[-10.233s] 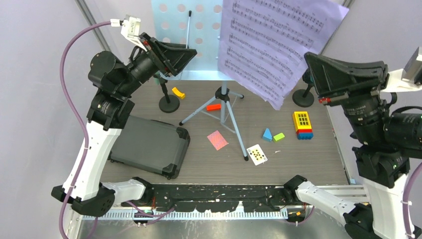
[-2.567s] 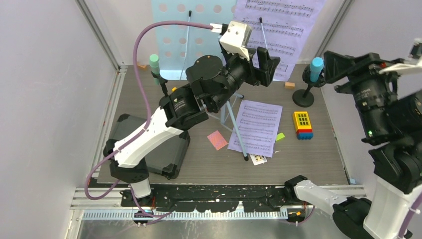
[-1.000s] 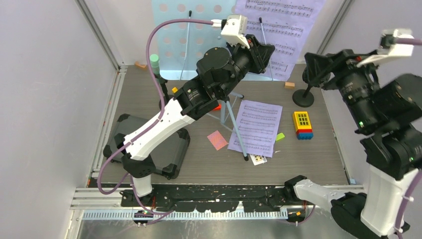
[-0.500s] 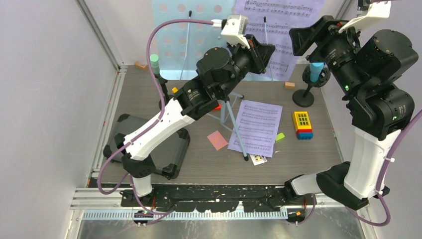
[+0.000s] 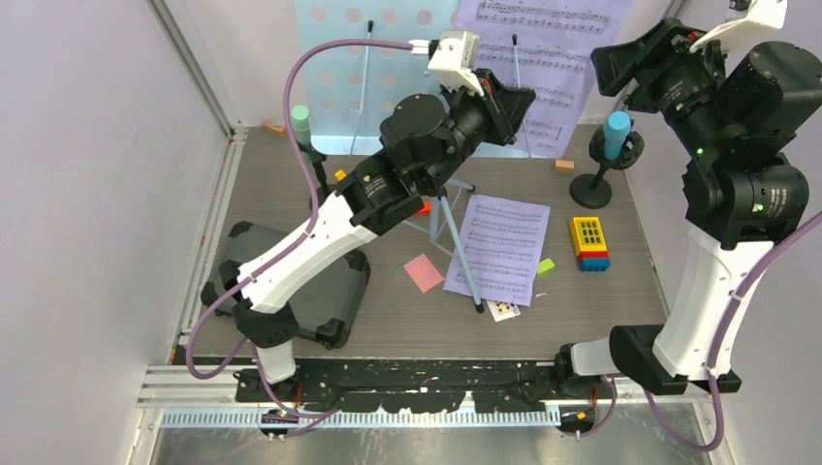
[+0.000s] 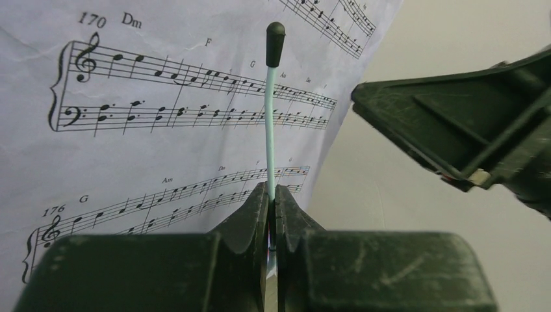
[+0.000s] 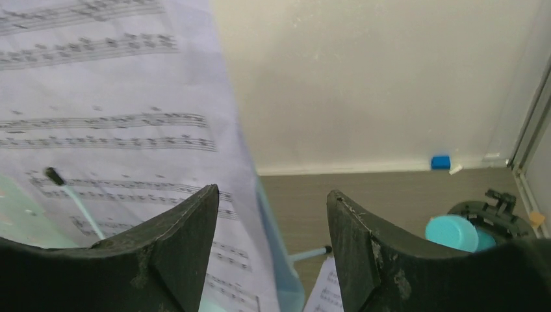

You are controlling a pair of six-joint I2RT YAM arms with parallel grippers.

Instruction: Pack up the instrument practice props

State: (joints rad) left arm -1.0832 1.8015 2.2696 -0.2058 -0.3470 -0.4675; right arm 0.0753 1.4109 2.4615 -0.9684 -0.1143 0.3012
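The pale blue perforated music rack (image 5: pixel 373 58) stands at the back on its tripod legs (image 5: pixel 456 242). One lilac sheet-music page (image 5: pixel 543 48) leans on it, and another (image 5: pixel 499 247) lies flat on the table. My left gripper (image 5: pixel 514 97) (image 6: pixel 273 195) is shut on the rack's thin page-holder wire (image 6: pixel 270 117), which stands upright in front of the page. My right gripper (image 5: pixel 620 63) (image 7: pixel 273 201) hangs open at the page's right edge (image 7: pixel 234 149), which shows between its fingers untouched. The green microphone (image 5: pixel 301 121) and the blue microphone (image 5: pixel 616 131) (image 7: pixel 455 231) stand on black poles.
A closed black case (image 5: pixel 291 286) lies at the near left. Playing cards (image 5: pixel 424 272) (image 5: pixel 501 309) and toy blocks, among them a yellow one (image 5: pixel 589 242), a green one (image 5: pixel 545 264) and a red one (image 5: pixel 422 206), are scattered round the tripod. Walls close in on both sides.
My right arm has swung down and toward the back, bringing its open gripper to the page on the rack. My left gripper has closed onto the holder wire.
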